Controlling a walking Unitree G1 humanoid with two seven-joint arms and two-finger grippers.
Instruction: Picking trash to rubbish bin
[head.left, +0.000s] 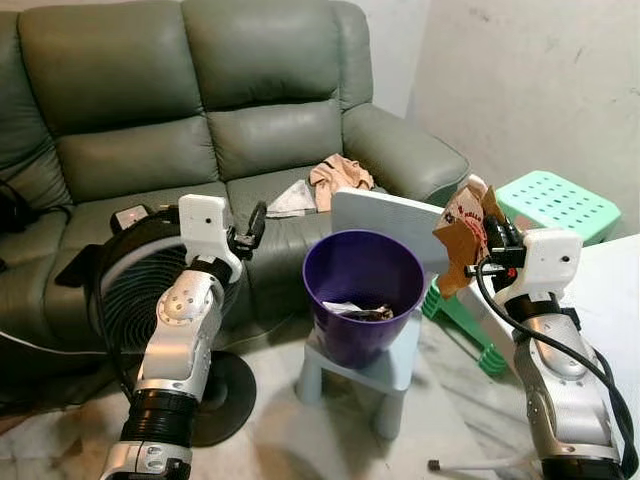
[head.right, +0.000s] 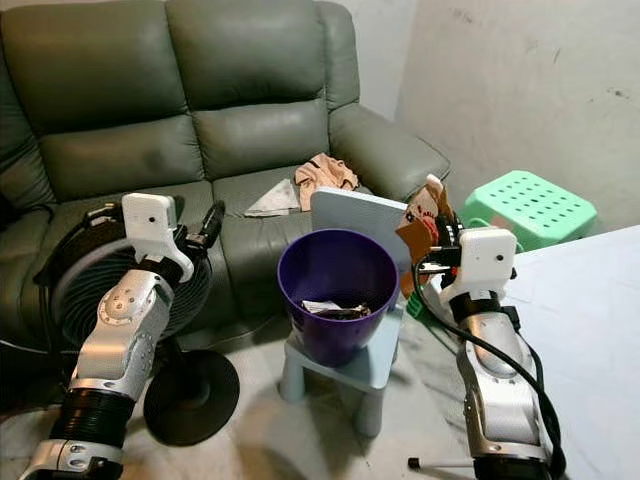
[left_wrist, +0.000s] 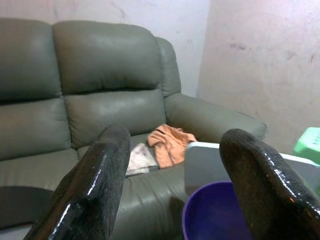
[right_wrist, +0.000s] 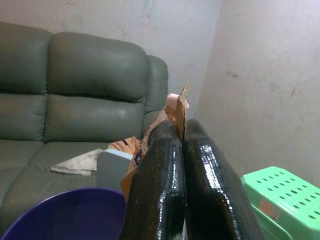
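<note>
While the right gripper (right_wrist: 182, 145) clamps one brown wrapper (head.left: 458, 240) right of one purple bin (head.left: 363, 292), left gripper (left_wrist: 175, 165) gapes; eye views reveal bin's trash (head.right: 335, 309).

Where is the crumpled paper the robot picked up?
The crumpled brown paper is pinched in the right gripper, held up on the robot's right, just beside the rim of the purple bin.

One purple rubbish bin (head.left: 361, 295) stands on one small pale stool (head.left: 392, 365). One green stool (head.left: 556, 205), one black fan (head.left: 140, 290) and one grey-green sofa (head.left: 150, 110) are here. Two cloths lie on the sofa: one orange (head.left: 338, 178), one whitish (head.left: 292, 199). One brown paper wrapper (head.left: 462, 235) sits in the right gripper (head.left: 488, 232); the left gripper (head.left: 252, 230) makes two.
</note>
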